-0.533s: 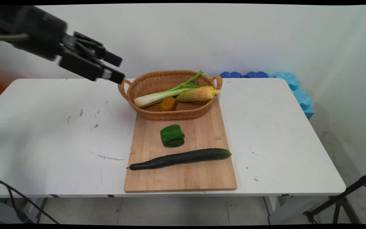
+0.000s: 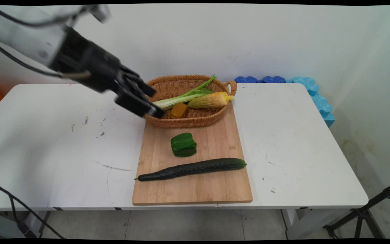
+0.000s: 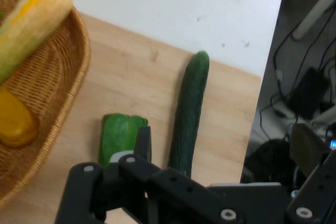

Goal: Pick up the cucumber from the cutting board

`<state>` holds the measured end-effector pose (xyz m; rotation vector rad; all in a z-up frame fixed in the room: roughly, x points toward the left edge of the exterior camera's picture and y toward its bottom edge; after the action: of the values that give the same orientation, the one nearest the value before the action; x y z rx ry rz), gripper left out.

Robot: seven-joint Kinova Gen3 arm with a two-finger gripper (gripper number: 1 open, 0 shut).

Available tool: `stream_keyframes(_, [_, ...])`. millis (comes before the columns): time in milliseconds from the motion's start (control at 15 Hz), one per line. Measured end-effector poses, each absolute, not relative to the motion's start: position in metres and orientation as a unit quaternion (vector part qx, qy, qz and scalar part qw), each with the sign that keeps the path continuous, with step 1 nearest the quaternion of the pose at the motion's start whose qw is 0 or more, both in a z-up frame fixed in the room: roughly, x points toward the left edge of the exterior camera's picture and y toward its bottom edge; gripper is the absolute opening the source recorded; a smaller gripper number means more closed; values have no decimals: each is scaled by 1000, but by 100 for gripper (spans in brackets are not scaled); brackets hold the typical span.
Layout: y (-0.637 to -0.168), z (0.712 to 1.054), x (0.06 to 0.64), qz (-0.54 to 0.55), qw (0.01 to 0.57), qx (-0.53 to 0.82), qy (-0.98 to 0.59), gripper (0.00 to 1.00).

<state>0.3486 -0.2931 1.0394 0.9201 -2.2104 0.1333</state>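
Tool (image 2: 154, 101), perhaps open, overlaps woven basket's (image 2: 195, 122) left end.

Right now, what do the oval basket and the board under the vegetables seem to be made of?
The oval tan basket with two handles looks like woven wicker or rattan: its walls show a tight, matte weave. The rectangular pale board looks like bamboo or light wood, with fine parallel grain strips and a smooth, dull finish.

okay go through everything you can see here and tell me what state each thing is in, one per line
gripper: raised over the basket's left end, holding nothing.
wicker basket: upright on the board's far end, filled.
celery: lying in the basket.
corn cob: lying in the basket, husk on.
orange piece: in the basket.
green pepper: on the cutting board.
cucumber: whole, lying across the board.
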Motion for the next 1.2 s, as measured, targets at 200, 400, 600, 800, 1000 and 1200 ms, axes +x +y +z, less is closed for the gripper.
stream_keyframes(200, [-297, 1003, 316, 46, 327, 349, -877, 100])
stream_keyframes(400, [-304, 968, 290, 42, 293, 345, -891, 100])
stream_keyframes(600, [-311, 941, 273, 40, 270, 346, -898, 100])
stream_keyframes(800, [-320, 916, 256, 37, 254, 348, -902, 100])
stream_keyframes(1000, [-328, 896, 241, 33, 244, 351, -903, 100])
stream_keyframes(1200, [-333, 880, 229, 29, 238, 353, -905, 100])
